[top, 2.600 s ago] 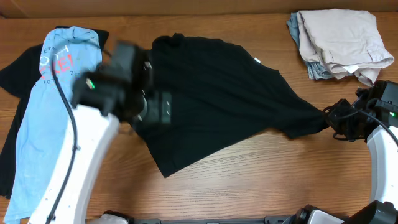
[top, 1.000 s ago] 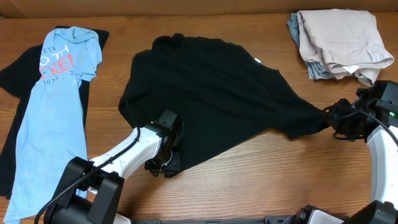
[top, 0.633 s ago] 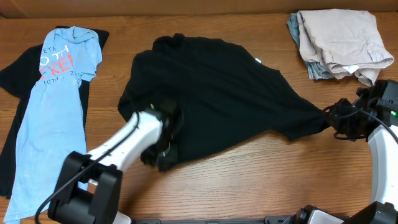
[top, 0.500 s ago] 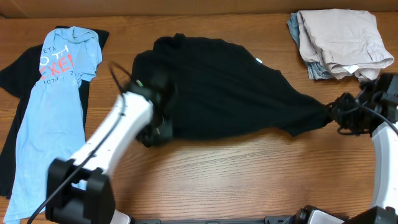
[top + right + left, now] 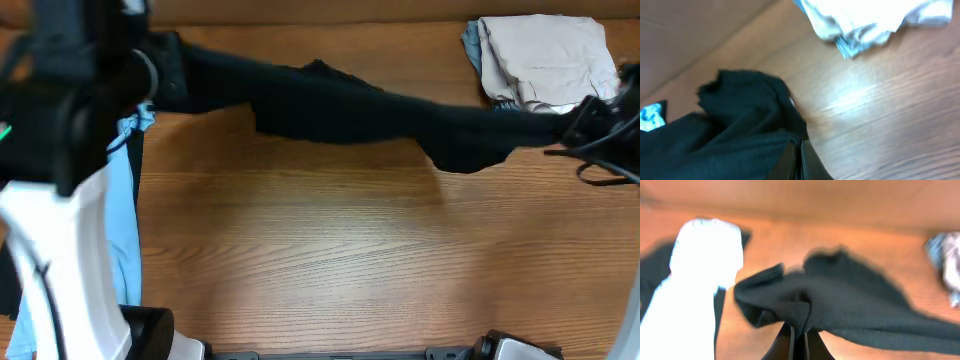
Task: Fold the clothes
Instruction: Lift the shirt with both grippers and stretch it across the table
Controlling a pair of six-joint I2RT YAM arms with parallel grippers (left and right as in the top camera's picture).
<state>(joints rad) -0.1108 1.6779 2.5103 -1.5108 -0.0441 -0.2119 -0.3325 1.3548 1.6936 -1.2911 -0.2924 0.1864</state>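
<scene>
Left arm (image 5: 60, 210) hides most of the blue T-shirt (image 5: 125, 230).

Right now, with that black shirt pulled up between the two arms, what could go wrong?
1. The black T-shirt hangs bunched like a rope between the left gripper and the right gripper, each pinching just a small fold, so it could slip free.
2. Bunched like this, it may land creased.

Overhead looks straight down on the bench (image 5: 320, 260). Each wrist view sits close, looking past its jaws at the shirt (image 5: 340, 105) all three share.
</scene>
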